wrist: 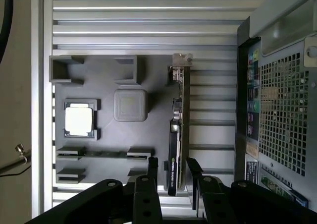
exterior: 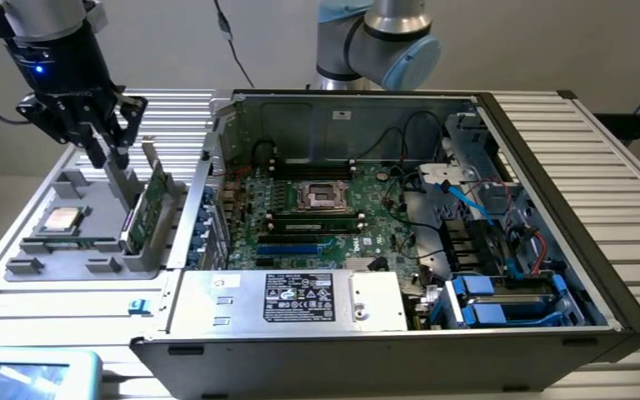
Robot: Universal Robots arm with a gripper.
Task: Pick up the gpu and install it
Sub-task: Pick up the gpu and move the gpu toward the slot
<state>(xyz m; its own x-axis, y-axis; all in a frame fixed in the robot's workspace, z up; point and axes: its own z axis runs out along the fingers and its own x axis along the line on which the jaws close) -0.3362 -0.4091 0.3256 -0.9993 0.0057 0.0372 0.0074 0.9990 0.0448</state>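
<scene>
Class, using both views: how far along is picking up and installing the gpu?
Done: the claw is lined up at the gpu, open, with the card's end between its fingers in the wrist view. In hand: nothing gripped; the gpu stands on edge in the grey holder tray. Left: the lift and the install; the gpu is not yet in the open computer case.

Pale wall [exterior: 520, 42] behind slatted table [exterior: 615, 154]

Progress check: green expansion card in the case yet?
Out: thin green-and-black card stands on edge in the grey plastic holder, outside the case.
</scene>
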